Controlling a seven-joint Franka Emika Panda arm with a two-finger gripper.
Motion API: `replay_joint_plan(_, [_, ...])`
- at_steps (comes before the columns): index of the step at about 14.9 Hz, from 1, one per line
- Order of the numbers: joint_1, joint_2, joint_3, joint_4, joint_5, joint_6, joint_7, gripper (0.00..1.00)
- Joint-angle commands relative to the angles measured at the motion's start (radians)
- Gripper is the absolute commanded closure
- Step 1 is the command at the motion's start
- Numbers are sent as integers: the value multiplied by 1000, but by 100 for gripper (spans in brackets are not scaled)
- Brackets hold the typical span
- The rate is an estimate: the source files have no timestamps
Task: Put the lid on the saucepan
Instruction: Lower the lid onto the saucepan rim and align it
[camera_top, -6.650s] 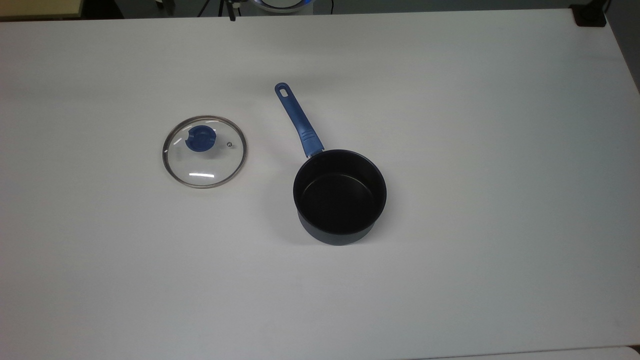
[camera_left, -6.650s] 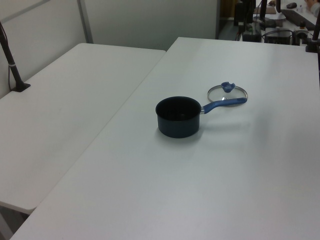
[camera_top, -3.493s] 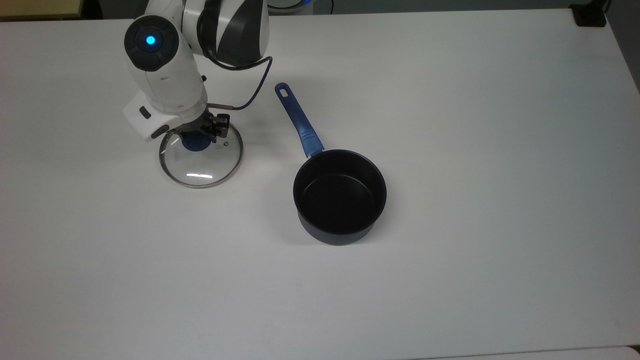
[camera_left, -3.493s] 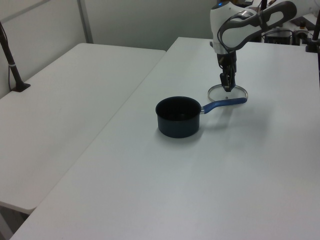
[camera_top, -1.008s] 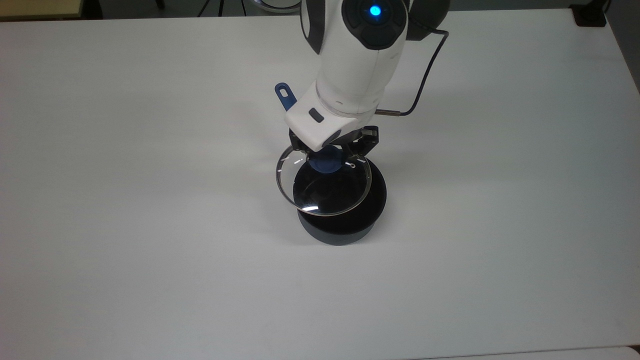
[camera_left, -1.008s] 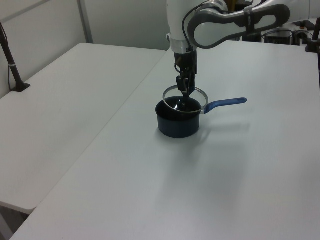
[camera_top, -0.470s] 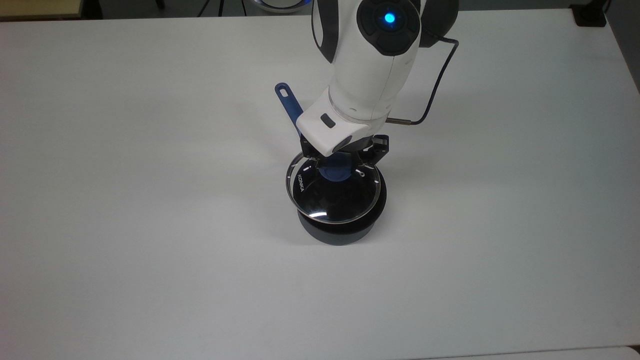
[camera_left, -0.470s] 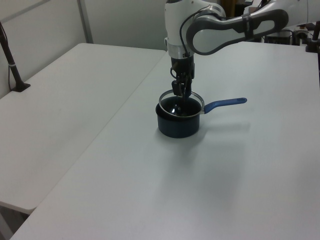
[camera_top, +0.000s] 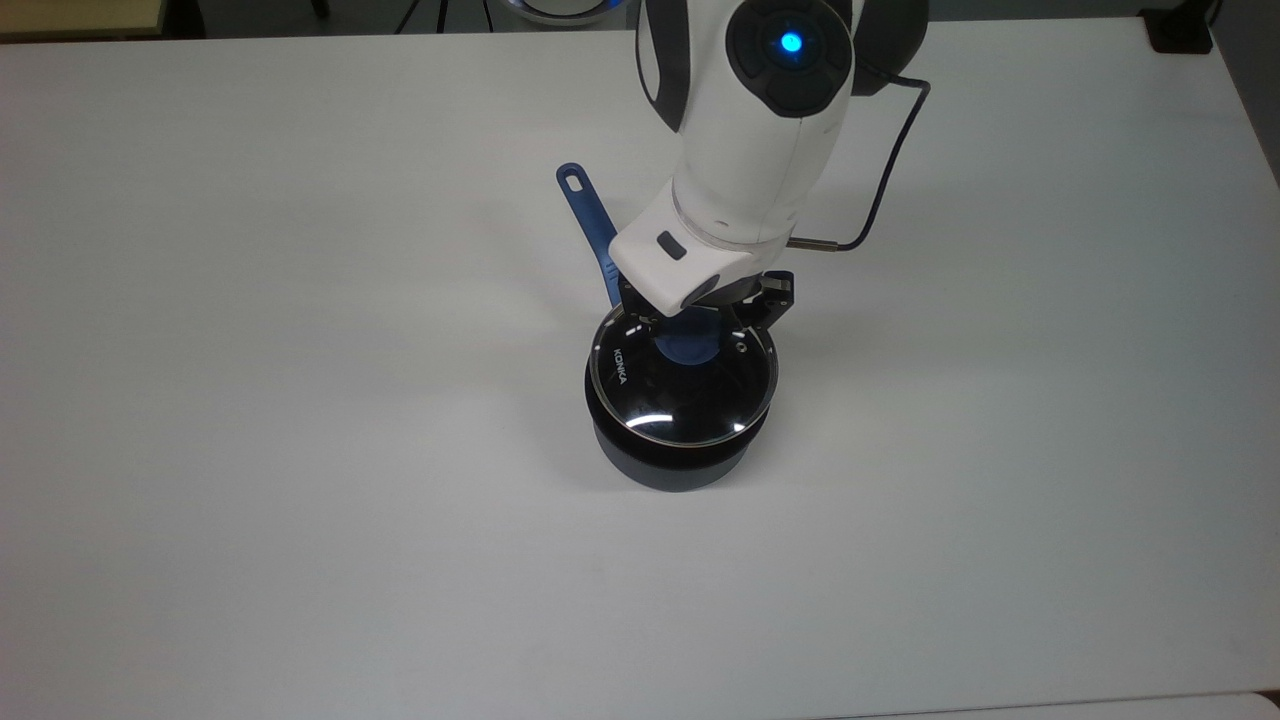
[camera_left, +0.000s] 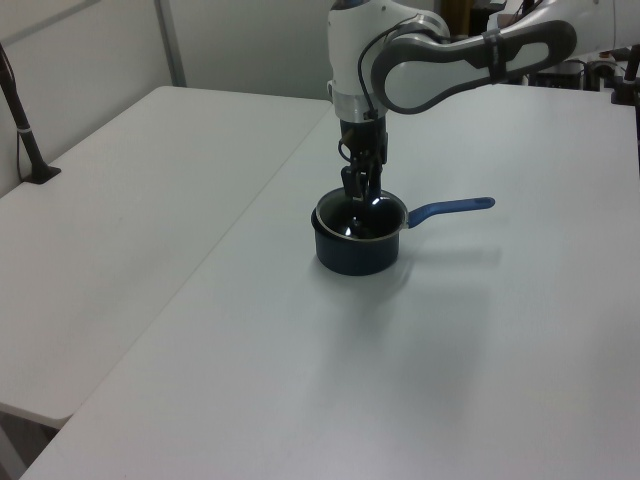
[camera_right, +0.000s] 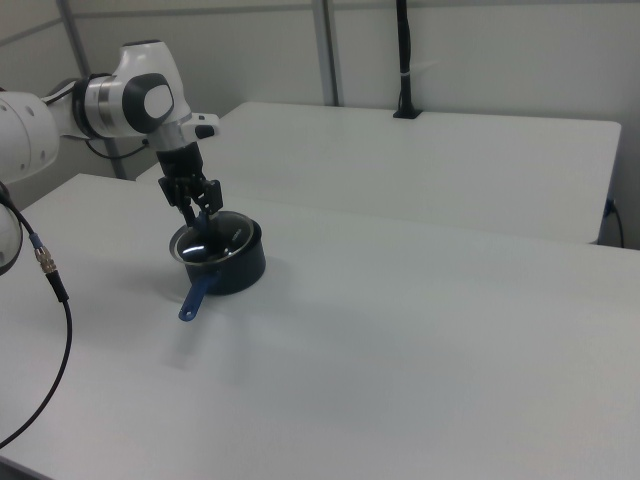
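The gripper (camera_top: 700, 325) is clamped just over half open on the lid's (camera_top: 683, 388) blue knob; the lid sits on the saucepan (camera_top: 680, 455). Its handle points to the top view's upper edge

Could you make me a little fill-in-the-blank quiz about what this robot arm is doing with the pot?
1. The glass lid sits on top of the ______.
2. The saucepan's long handle is coloured ______.
3. The gripper is right at the lid's blue ______.
4. The white lettering on the lid reads ______.

Missing words: saucepan; blue; knob; KONKA
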Motion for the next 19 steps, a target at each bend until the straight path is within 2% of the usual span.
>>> replay_joint_plan(1, [7, 20, 0, 27, 15, 26, 28, 65])
replay_joint_plan(8, [2, 31, -5, 30, 30, 61, 76, 65])
replay_joint_plan(19, [-6, 41, -12, 38, 33, 102, 78, 65])
